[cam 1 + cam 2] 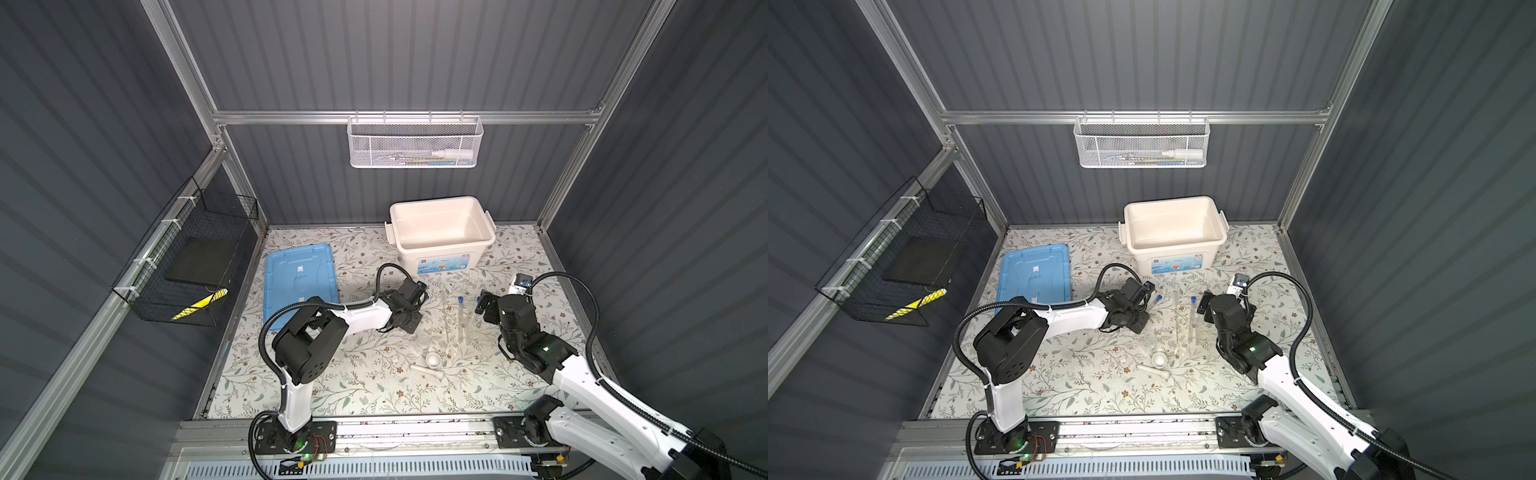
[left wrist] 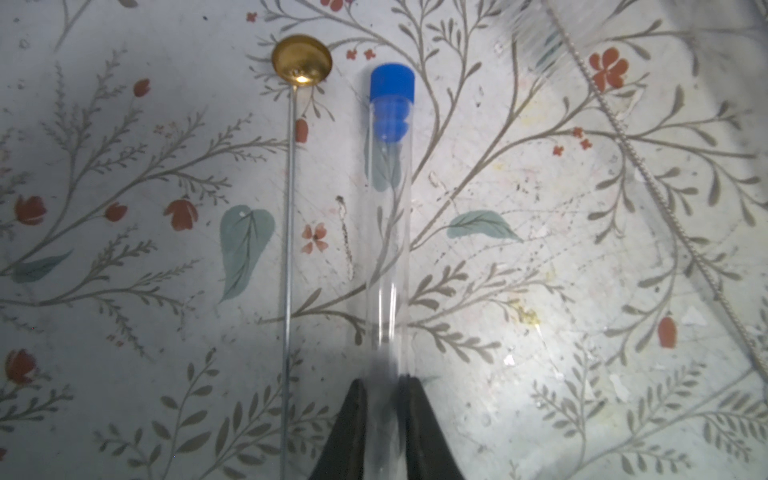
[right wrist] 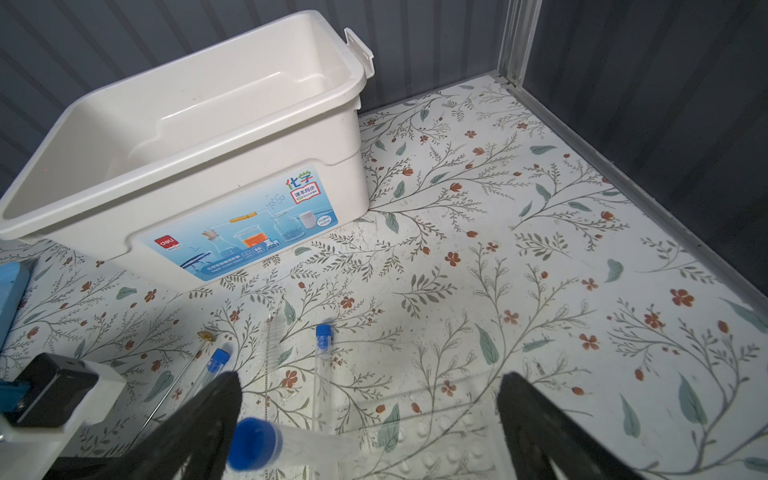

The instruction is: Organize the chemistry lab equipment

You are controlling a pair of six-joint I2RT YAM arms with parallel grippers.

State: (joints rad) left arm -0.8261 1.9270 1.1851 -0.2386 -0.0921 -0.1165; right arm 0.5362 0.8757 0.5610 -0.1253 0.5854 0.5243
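In the left wrist view my left gripper (image 2: 384, 386) is shut on the lower end of a clear blue-capped test tube (image 2: 390, 208), low over the floral mat; its cap also shows in a top view (image 1: 1158, 298). A thin rod with a gold spoon head (image 2: 302, 60) lies beside it. A second tube (image 1: 460, 316) lies on the mat between the arms. My right gripper (image 3: 370, 380) stands wide open over the clear tube rack (image 3: 436, 428). A third tube's blue cap (image 3: 253, 442) sits near one finger, ungripped. A white bowl (image 1: 433, 359), pestle (image 1: 422, 369) and beaker (image 1: 423, 338) sit nearer the front.
The open white tub (image 1: 442, 249) stands at the back of the mat, its blue lid (image 1: 299, 282) flat at the left. A white mesh basket (image 1: 415, 141) hangs on the back rail and a black wire basket (image 1: 191, 257) on the left wall.
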